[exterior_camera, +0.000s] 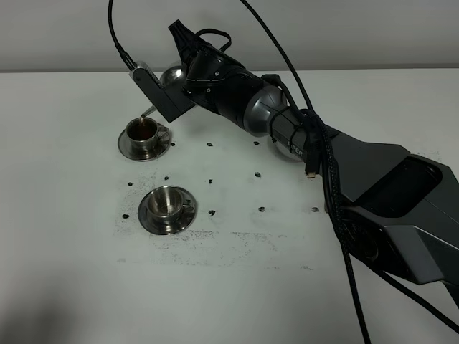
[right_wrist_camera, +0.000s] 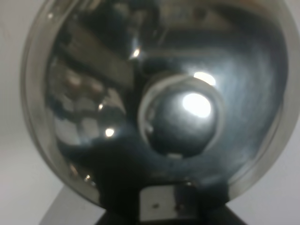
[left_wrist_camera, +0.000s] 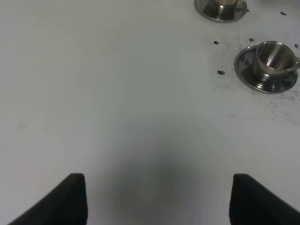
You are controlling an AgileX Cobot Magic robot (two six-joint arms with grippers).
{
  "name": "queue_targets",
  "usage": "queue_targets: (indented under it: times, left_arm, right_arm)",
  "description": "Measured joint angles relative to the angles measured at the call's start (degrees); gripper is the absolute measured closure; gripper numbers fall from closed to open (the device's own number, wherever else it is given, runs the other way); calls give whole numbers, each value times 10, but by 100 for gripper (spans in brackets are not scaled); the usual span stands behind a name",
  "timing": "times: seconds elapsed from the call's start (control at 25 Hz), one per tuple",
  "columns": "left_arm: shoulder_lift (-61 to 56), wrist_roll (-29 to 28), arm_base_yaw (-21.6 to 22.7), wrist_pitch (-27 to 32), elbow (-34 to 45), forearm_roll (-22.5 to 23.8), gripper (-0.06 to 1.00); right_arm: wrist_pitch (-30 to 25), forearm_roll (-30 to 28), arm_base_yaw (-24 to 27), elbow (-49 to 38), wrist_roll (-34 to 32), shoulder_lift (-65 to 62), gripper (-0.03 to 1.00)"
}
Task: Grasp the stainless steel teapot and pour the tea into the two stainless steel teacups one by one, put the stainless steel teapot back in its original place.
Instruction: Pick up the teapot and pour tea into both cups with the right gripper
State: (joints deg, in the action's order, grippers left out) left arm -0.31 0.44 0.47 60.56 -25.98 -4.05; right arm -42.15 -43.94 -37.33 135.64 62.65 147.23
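Observation:
My right gripper (exterior_camera: pixel 163 89) is shut on the stainless steel teapot (exterior_camera: pixel 172 74) and holds it tilted over the far teacup (exterior_camera: pixel 145 132). A thin stream of tea (exterior_camera: pixel 148 112) runs from the spout into that cup, which holds dark reddish-brown liquid. The near teacup (exterior_camera: pixel 167 203) stands on its saucer and looks empty; it also shows in the left wrist view (left_wrist_camera: pixel 274 58). The right wrist view is filled by the teapot's domed lid and knob (right_wrist_camera: pixel 183 117). My left gripper (left_wrist_camera: pixel 159 201) is open over bare table, away from the cups.
A shiny steel saucer (exterior_camera: pixel 278 147) lies mostly hidden behind my right arm at mid-table. Small dark marks (exterior_camera: pixel 212 211) dot the white table (exterior_camera: pixel 86 272) around the cups. The far cup's saucer (left_wrist_camera: pixel 220 10) shows at the edge of the left wrist view.

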Motion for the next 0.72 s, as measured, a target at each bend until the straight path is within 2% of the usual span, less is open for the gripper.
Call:
queue_targets:
  times: [0.48,0.6,0.72]
  left_arm:
    - [0,0,0,0,0,0,33]
    - [0,0,0,0,0,0,33]
    - [0,0,0,0,0,0,33]
  right_arm:
    - [-43,96,14,0,-2,-9,79]
    - [-56,136,21,0,-2,-18,79]
    - [-101,205,26,0,-5,-41,79]
